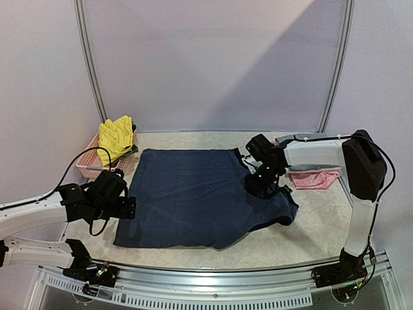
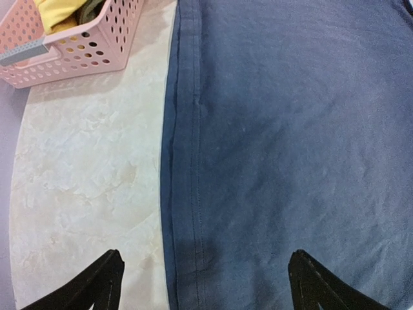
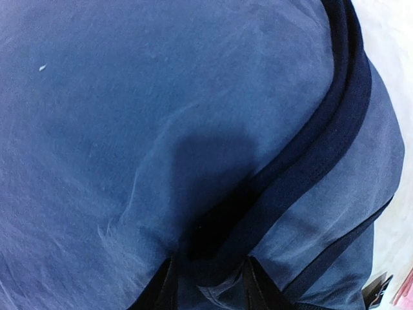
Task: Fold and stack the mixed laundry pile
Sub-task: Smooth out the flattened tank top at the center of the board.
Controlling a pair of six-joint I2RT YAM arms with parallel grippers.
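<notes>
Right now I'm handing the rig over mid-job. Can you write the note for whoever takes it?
Grippers: the left gripper is open, its fingers either side of the navy top's side hem, holding nothing. The right gripper is closing on the top's neckline band.
Things: the navy top lies spread on the table. The yellow garment is in the pink basket, far left. The pink piece lies far right.
Done: top laid out.
Left: fold it, then the other pieces, and stack.
</notes>
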